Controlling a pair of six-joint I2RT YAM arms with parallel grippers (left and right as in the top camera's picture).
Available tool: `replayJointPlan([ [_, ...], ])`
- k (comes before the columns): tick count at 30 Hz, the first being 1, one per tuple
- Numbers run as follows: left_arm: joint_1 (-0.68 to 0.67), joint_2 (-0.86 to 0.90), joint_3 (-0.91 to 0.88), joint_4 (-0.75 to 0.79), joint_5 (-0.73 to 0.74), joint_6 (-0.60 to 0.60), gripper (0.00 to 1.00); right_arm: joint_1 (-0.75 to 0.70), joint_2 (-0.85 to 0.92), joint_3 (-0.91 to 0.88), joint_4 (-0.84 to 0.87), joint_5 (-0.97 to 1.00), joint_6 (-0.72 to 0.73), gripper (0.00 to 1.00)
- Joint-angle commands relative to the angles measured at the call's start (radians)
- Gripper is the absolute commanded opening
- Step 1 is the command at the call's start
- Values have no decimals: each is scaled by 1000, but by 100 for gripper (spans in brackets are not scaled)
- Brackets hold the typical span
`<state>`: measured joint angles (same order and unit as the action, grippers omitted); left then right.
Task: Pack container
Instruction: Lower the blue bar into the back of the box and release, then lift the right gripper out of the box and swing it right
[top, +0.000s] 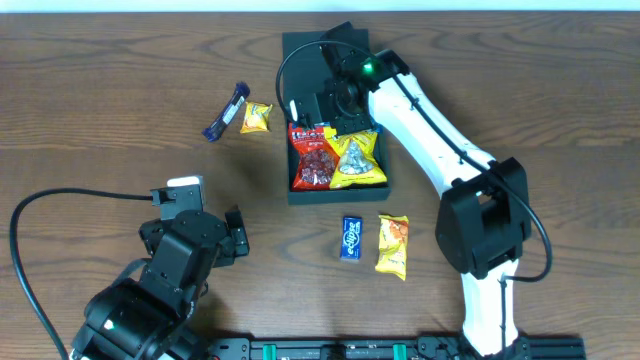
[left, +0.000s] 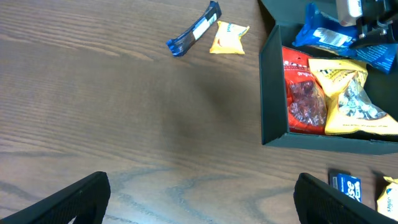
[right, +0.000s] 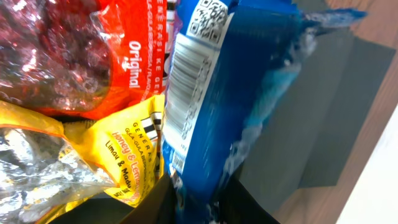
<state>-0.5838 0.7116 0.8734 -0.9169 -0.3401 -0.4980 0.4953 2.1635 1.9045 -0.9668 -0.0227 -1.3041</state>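
Note:
The dark teal container (top: 338, 194) lies open at the table's middle back, its flap lid (top: 305, 52) folded away at the far side. Inside lie a red packet (top: 312, 160) and a yellow packet (top: 356, 160). My right gripper (top: 335, 105) is over the container's far half, shut on a blue snack packet (right: 230, 93) that hangs just above the red packet (right: 68, 50) and the yellow packet (right: 115, 155). The left wrist view shows the blue packet (left: 323, 36) held above the container (left: 273, 93). My left gripper (left: 199, 199) is open and empty over bare table at the front left.
A small blue packet (top: 350, 238) and an orange-yellow packet (top: 394, 245) lie in front of the container. A small yellow packet (top: 257, 117) and a dark blue bar (top: 226, 112) lie to its left. The left arm (top: 170, 270) fills the front-left corner.

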Motion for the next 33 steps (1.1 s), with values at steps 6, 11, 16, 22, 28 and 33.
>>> replayJointPlan([
  [6, 3, 1, -1, -3, -7, -7, 95, -11, 47, 13, 10, -57, 32, 27],
  [11, 3, 1, -1, -3, -7, -8, 95, -10, 47, 13, 71, -42, 68, 34],
  [16, 3, 1, -1, -3, -7, -7, 95, 4, 47, 30, 80, 23, 121, 33],
  [22, 3, 1, -1, -3, -7, -8, 95, 32, 35, 135, 14, 13, 269, 31],
  [28, 3, 1, -1, -3, -7, -8, 95, 35, 35, 296, -47, -123, 702, 41],
  [33, 3, 1, -1, -3, -7, -7, 96, 42, 35, 401, -98, -152, 1150, 53],
])
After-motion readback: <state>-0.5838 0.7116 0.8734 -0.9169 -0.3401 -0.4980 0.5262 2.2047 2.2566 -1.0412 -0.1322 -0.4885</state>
